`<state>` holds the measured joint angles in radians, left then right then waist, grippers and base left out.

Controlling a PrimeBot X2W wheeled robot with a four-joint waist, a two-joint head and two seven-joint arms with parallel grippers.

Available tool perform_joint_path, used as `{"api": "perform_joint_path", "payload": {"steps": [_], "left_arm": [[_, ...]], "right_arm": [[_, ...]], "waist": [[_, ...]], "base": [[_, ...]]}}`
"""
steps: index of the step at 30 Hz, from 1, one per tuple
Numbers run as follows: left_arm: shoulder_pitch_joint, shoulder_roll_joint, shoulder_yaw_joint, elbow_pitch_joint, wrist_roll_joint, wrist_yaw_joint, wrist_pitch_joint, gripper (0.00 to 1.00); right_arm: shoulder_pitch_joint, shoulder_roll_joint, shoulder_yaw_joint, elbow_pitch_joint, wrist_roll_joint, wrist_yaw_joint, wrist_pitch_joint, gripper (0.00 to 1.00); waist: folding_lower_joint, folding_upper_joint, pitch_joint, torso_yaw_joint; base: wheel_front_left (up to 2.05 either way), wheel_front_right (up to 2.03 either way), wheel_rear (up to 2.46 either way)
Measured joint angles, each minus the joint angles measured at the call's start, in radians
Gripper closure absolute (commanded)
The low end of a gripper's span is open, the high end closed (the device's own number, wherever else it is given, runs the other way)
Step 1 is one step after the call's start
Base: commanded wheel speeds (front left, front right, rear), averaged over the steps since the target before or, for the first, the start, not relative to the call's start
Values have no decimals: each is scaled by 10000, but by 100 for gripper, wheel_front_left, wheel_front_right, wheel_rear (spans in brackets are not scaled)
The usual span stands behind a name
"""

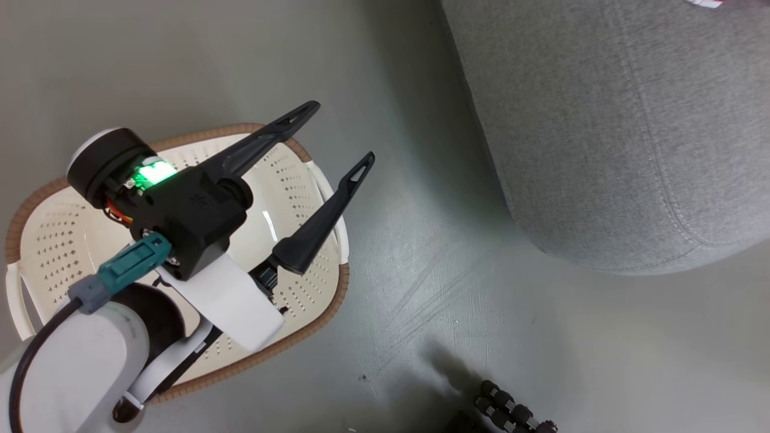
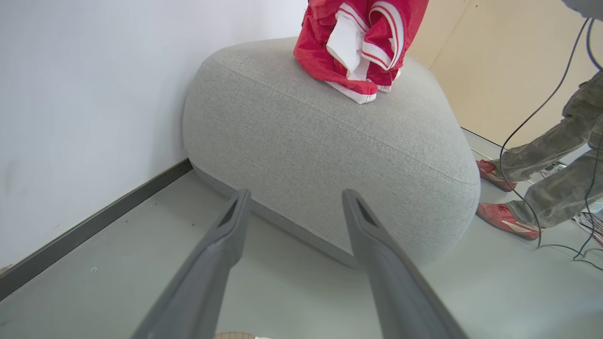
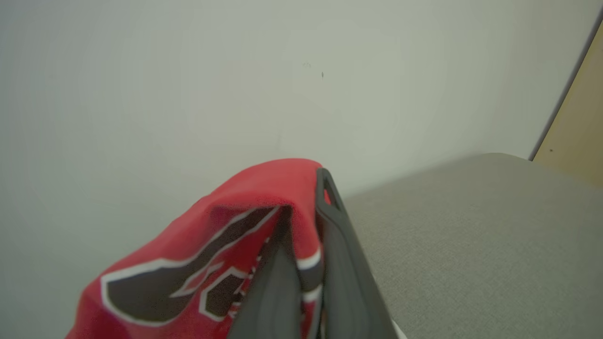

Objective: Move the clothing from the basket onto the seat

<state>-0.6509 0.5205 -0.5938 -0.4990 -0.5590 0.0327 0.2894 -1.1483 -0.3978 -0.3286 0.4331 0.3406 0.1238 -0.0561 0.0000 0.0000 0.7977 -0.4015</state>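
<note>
My left gripper [image 1: 343,132] hangs open and holds nothing above the cream basket [image 1: 54,258], whose perforated bottom shows no garment. Its fingers point at the grey seat [image 1: 619,132]. In the left wrist view the same gripper [image 2: 297,194] faces the seat [image 2: 330,141], where red clothing with white trim [image 2: 330,61] touches the cushion's top and runs off the upper edge. In the right wrist view my right gripper [image 3: 306,197] is shut on the red jersey [image 3: 188,263] with black-and-white lettering, held over the seat [image 3: 471,226]. One of its fingers is wrapped in fabric.
A white wall [image 2: 94,94] with a dark baseboard [image 2: 94,226] runs behind the seat. A person's legs in red shoes [image 2: 499,216] stand to the seat's right, beside trailing cables [image 2: 541,117]. Black rollers [image 1: 511,412] sit on the grey floor near the bottom of the head view.
</note>
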Motion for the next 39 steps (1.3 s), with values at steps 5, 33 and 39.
{"api": "perform_joint_path", "payload": {"steps": [5, 33, 39], "left_arm": [[-67, 157, 40, -59, 42, 0, 94, 0], [-306, 508, 326, -150, 142, -15, 176, 0], [-303, 525, 372, -138, 142, -15, 151, 0]], "right_arm": [[31, 393, -222, 817, -12, 0, 174, 100], [-220, 1164, -1024, 1799, -1528, 0, 92, 0], [231, 1360, -1145, 1218, -1866, 0, -174, 0]], "waist": [[0, 0, 315, 58], [0, 0, 690, -231], [0, 0, 564, -342]], "base": [[0, 0, 0], [0, 0, 0], [0, 0, 0]]}}
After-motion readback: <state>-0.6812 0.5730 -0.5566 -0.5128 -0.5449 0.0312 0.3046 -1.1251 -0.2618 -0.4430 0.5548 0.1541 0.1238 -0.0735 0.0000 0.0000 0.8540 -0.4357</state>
